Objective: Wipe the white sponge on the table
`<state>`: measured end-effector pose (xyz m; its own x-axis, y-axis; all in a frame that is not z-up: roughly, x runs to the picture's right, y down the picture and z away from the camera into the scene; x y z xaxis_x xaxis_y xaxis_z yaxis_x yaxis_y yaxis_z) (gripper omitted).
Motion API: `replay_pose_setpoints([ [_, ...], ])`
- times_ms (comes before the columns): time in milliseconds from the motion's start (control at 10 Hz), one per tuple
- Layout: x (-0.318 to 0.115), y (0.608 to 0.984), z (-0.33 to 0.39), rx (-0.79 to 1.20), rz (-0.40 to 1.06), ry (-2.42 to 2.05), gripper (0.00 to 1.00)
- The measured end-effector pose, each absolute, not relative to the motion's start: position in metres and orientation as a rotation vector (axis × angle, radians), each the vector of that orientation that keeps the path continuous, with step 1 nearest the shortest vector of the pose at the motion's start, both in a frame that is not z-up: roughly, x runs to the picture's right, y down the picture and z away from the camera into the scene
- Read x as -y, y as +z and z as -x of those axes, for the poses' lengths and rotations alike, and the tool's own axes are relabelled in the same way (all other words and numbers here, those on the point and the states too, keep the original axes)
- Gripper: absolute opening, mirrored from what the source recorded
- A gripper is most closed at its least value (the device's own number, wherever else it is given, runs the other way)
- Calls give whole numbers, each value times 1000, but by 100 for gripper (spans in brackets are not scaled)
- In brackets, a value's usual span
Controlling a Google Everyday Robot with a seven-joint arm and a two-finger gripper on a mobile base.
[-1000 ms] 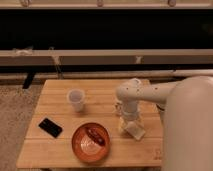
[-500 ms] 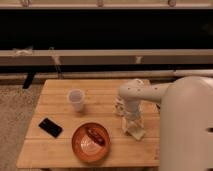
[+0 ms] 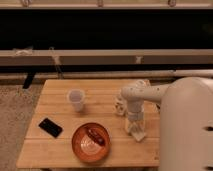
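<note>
The white sponge [image 3: 138,133] lies flat on the wooden table [image 3: 60,92], right of centre near the front. My gripper [image 3: 134,125] points down at a slant onto it from the pale arm that reaches in from the right, and is shut on the sponge, holding it against the planks. The gripper covers the sponge's upper part.
A translucent plastic cup [image 3: 76,99] stands left of centre. A black phone [image 3: 50,127] lies at the front left. An orange plate [image 3: 85,147] holding a brown-red item [image 3: 96,136] sits at the front middle. My white body [image 3: 187,125] covers the table's right end.
The gripper has come down a little and closed on the sponge. The cup, phone and plate have not moved.
</note>
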<state>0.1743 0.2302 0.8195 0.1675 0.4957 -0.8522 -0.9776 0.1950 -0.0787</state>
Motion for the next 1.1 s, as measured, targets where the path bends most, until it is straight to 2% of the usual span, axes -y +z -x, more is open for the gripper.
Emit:
replay_pose_setpoints([
  [300, -228, 820, -178, -802, 746, 1211, 0],
  [600, -195, 830, -201, -768, 699, 1258, 0],
  [1100, -169, 851, -201, -734, 669, 1269, 0],
])
